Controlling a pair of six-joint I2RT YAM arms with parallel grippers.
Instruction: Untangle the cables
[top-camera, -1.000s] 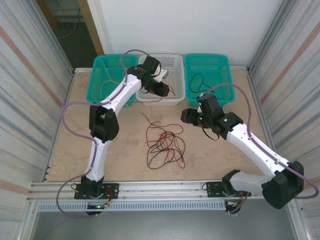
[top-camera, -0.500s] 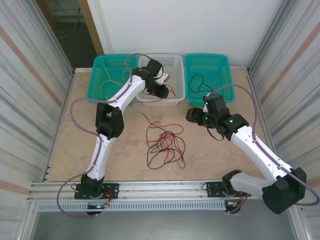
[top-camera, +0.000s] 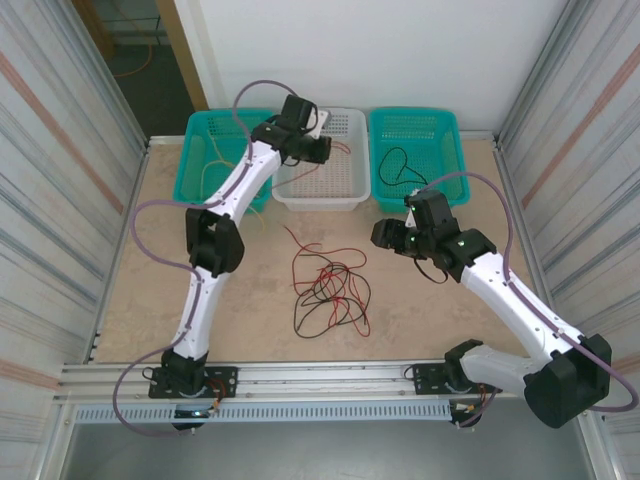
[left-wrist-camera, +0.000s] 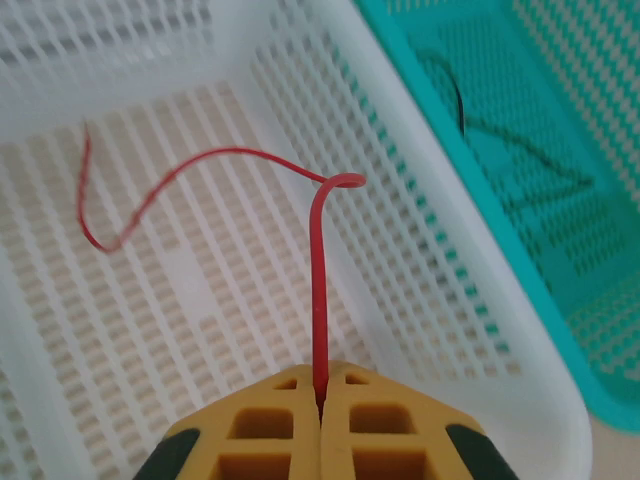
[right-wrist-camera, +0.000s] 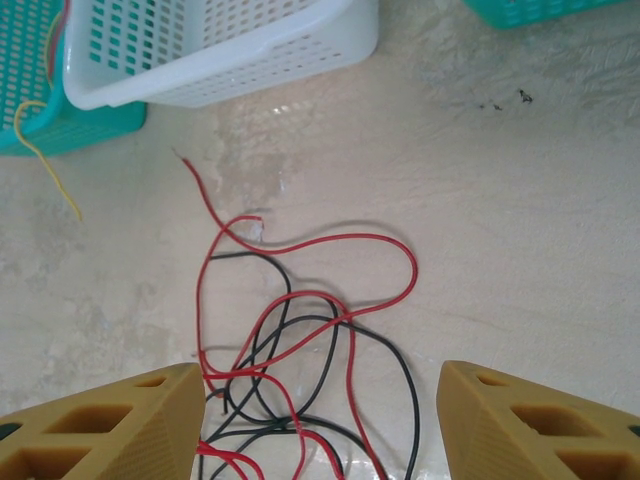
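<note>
The left gripper (left-wrist-camera: 320, 392) has closed. Its fingertips now pinch a red cable (left-wrist-camera: 318, 280) that rises straight out from between them. It has lifted up and back, and the white basket (left-wrist-camera: 430, 270) floor now lies below the fingers.

The tabletop (top-camera: 140, 300) is a pale beige board with cloudy, stone-like mottling and thin metal edging. At 9 and 3 o'clock stand corrugated metal panels (top-camera: 50, 200), silvery grey with faint salmon stripes. At 12 o'clock a plain white wall (top-camera: 400, 50) closes the back. At 11 o'clock a brown wooden post (top-camera: 188, 55) borders a dim opening onto a darker floor (top-camera: 135, 70). At 6 o'clock an aluminium rail (top-camera: 330, 374) spans the near edge, with a slotted grey strip (top-camera: 300, 412) below it. The light is soft and even, leaving a slight sheen on the board.
</note>
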